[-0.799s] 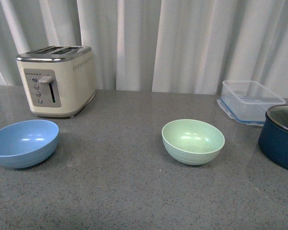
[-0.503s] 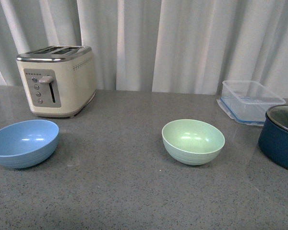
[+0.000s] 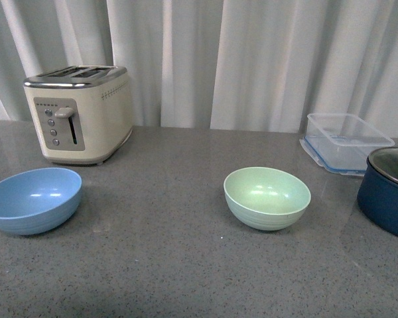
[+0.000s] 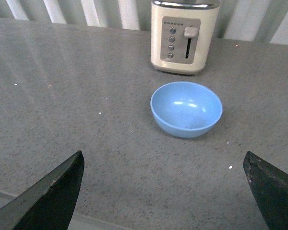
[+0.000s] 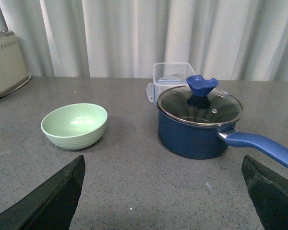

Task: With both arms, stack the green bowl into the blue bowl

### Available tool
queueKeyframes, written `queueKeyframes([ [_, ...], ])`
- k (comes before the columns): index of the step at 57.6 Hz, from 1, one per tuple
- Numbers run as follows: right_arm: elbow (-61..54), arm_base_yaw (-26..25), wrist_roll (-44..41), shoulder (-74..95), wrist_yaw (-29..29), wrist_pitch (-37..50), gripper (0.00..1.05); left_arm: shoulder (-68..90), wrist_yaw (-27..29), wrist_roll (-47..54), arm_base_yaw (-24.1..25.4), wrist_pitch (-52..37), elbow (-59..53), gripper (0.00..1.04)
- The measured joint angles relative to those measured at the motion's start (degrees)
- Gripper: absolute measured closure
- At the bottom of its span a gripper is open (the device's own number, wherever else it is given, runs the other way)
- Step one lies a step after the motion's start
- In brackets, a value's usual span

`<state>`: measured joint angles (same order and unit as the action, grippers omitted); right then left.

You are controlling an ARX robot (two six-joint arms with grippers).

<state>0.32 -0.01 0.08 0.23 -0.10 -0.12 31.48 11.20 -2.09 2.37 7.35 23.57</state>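
My left gripper (image 4: pixel 163 155) hangs over the grey counter (image 4: pixel 62 96), jaws spread wide with only bare counter between them. Ahead sits the blue bowl (image 4: pixel 186 109), upright, and just beyond it the cream toaster (image 4: pixel 184 36), lever up.

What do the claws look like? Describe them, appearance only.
Only the tips show, in the wrist views. The left claw and right claw each have two matte black fingers, wedge-shaped and tapering. No cables or markings are visible.
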Motion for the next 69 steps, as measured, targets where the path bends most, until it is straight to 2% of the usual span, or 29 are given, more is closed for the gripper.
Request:
queueKeyframes([
  [17, 0.0, 0.0, 0.0, 0.0, 0.0, 0.0, 0.1, 35.5, -3.0, -5.8, 2.9, 8.1, 26.5, 0.07],
  [30, 0.0, 0.0, 0.0, 0.0, 0.0, 0.0, 0.1, 53.7, -2.2, -9.2, 3.6, 9.6, 39.0, 0.07],
  [43, 0.0, 0.0, 0.0, 0.0, 0.0, 0.0, 0.1, 65.0, -1.7, -10.8, 4.8, 10.2, 44.4, 0.07],
  [69, 0.0, 0.0, 0.0, 0.0, 0.0, 0.0, 0.1, 77.0, -3.0, -14.3, 4.3, 4.5, 44.8, 0.07],
])
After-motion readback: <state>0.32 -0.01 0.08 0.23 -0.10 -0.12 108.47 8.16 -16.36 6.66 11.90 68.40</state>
